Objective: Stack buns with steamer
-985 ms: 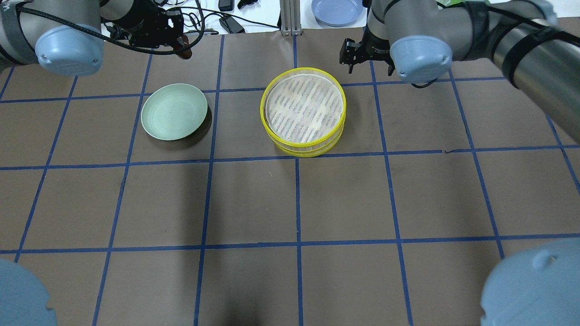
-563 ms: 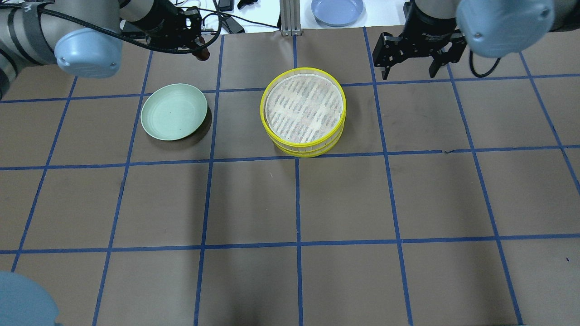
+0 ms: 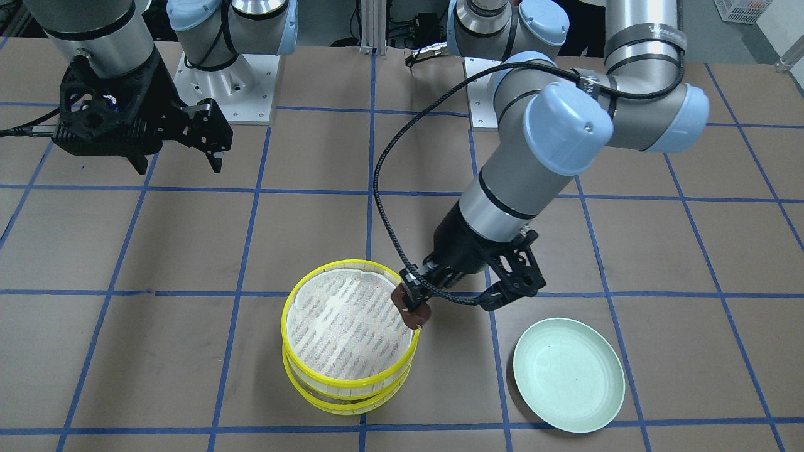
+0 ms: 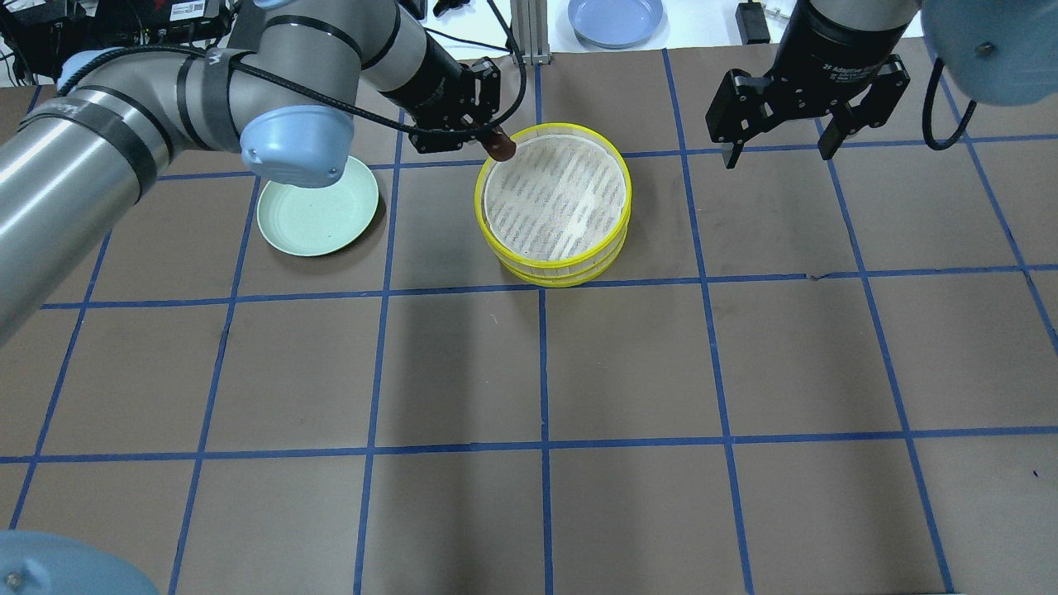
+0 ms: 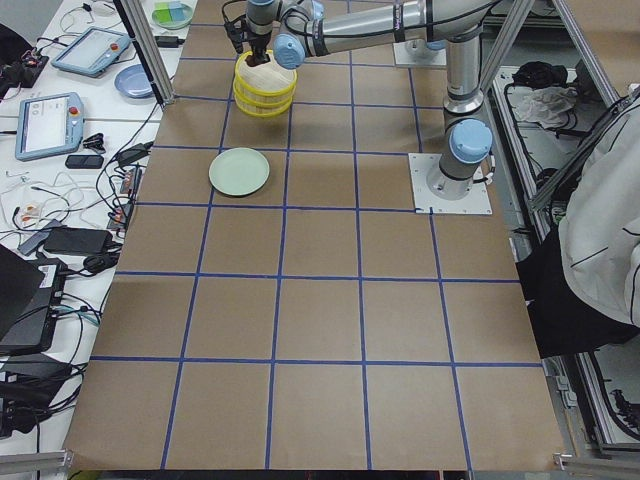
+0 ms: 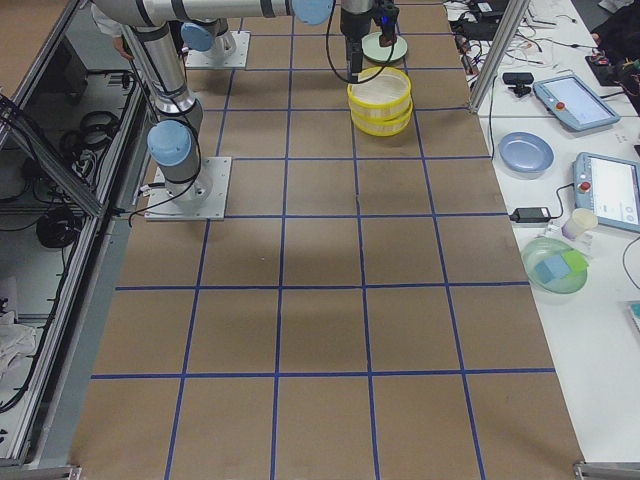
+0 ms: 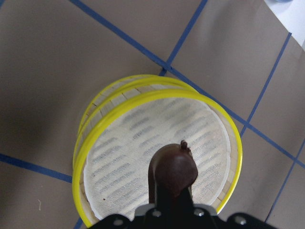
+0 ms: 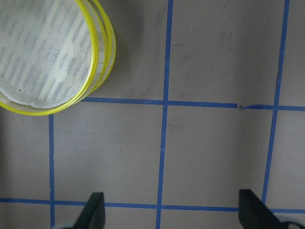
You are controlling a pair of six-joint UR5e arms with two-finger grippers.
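left hand (image 4: 494,142) pinches the brown bun (image 4: 502,149) over the steamer (image 4: 545,266) rim, plate (image 4: 318,219) beside. right hand (image 4: 778,155) hangs spread, well apart.

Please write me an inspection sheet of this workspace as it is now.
Surface: table, brown paper, blue tape grid.
Job's things: steamer, two stacked tiers; brown bun over its edge; no other bun seen.
Clutter: empty green plate beside the steamer.
Grippers: left gripper shut on the bun; right gripper open, empty.
Cables: black cable loops down to the left gripper.
Surroundings: blue plate beyond the table.
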